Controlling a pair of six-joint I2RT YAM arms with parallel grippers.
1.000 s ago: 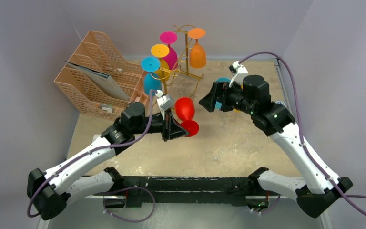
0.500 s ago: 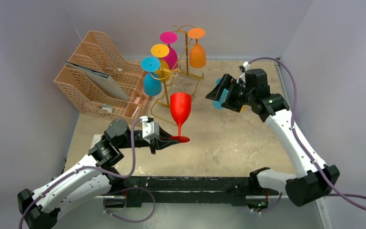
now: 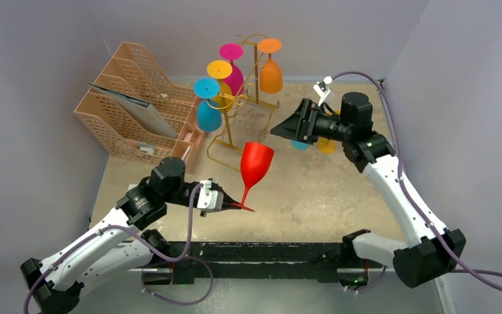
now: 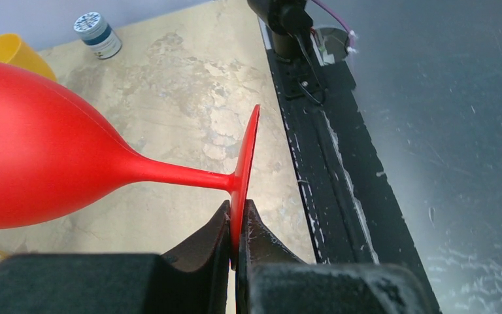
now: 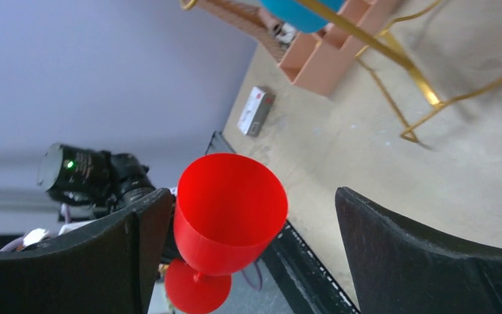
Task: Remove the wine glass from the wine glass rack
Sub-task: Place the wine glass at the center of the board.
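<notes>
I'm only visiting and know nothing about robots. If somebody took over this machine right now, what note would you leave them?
Left gripper: shut on the foot rim of the red wine glass, which leans with its bowl up.
Right gripper: open, empty, facing the red glass from the far right.
Wine glass rack: at the back of the table; blue glass, yellow glass, pink glass and orange glass hang on it upside down.
Done: the red glass is off the rack.
Left: probably pass it to the right gripper and let go.
</notes>
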